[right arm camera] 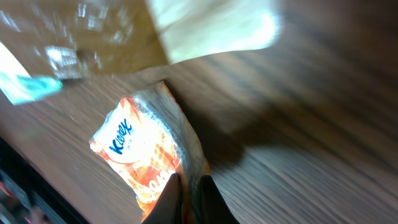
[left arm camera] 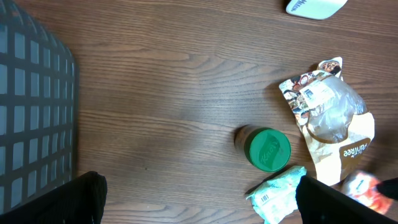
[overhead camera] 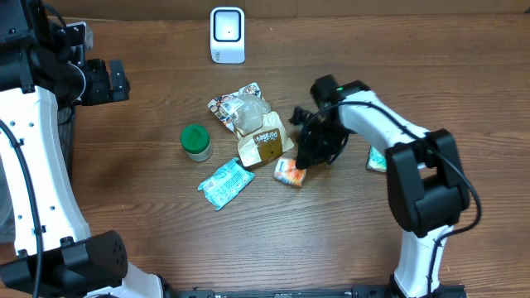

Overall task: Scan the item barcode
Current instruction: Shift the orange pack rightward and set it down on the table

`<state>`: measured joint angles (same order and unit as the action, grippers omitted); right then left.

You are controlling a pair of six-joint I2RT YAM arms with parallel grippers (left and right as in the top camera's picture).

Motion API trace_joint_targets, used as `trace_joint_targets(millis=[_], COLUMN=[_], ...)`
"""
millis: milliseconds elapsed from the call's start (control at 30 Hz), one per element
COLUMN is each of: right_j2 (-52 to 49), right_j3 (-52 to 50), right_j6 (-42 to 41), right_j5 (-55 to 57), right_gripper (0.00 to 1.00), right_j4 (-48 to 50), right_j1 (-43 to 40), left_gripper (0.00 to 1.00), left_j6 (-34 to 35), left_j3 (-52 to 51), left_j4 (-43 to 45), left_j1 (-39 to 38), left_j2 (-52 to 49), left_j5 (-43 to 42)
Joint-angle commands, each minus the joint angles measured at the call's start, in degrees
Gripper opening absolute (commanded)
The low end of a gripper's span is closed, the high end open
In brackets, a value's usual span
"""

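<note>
Right gripper (overhead camera: 301,170) is down at the middle of the table (overhead camera: 149,232), its jaws pinched tight on the Kleenex tissue pack (overhead camera: 288,171). The wrist camera shows it well: the two fingertips (right arm camera: 169,200) are closed to a sliver on the wrapper at one end of that orange-and-white pack (right arm camera: 140,155), with the blue logo face up. From overhead the pack's long axis runs roughly left to right. Its gripped right end sits a touch nearer than the left end, which points towards the teal wipes packet (overhead camera: 224,183). Whether the pack is clear of the wood, I can't tell.

Just beyond it lies the snack bag (overhead camera: 255,126), clear at the far end and brown at the near end, almost touching the pack. The green-lidded jar (overhead camera: 196,141) stands upright to the bag's left. The white barcode scanner (overhead camera: 227,35) sits at the far edge, well apart from the pack. Another small packet (overhead camera: 377,159) peeks out from under the right arm.

The left gripper (overhead camera: 118,80) hangs at the far left with its jaws spread wide and nothing between them. A black mesh basket (left arm camera: 31,112) sits just below it.
</note>
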<state>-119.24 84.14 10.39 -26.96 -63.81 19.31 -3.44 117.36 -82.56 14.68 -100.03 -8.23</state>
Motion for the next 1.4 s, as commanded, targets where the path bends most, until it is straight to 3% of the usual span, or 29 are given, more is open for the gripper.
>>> trace_joint_targets(millis=[0, 200, 433, 733, 1067, 1167, 1367], right_j2=[8.07, 14.91, 15.08, 15.06, 14.97, 14.97, 14.99], right_j3=[2.19, 2.19, -1.09, -13.42, -20.09, -20.06, -20.02], right_j6=[-9.11, -20.72, -35.74, -44.96, -44.48, -42.88, -39.12], right_j5=[-0.15, -0.13, 5.88, 6.95, 6.38, 6.38, 6.32], right_gripper=[0.04, 0.04, 0.04, 0.04, 0.04, 0.14, 0.23], right_j4=[0.07, -0.83, -0.39, 11.3, 17.55, 17.49, 17.0], right_j1=[-2.99, -8.66, -11.67, -11.56, -11.21, -11.13, -11.13], left_gripper=[1.0, 1.0, 1.0, 1.0, 1.0, 1.0, 1.0], left_j6=[-1.27, -1.27, -1.27, -1.27, -1.27, -1.27, -1.27], left_j3=[-0.28, -0.28, -0.28, -0.28, -0.28, -0.28, -0.28], left_j4=[0.09, 0.09, 0.09, 0.09, 0.09, 0.09, 0.09], left_j1=[0.02, 0.02, 0.02, 0.02, 0.02, 0.02, 0.02], left_j2=[-0.04, -0.04, -0.04, -0.04, -0.04, -0.04, -0.04], left_j5=[-0.61, -0.61, -0.61, -0.61, -0.61, -0.61, -0.61])
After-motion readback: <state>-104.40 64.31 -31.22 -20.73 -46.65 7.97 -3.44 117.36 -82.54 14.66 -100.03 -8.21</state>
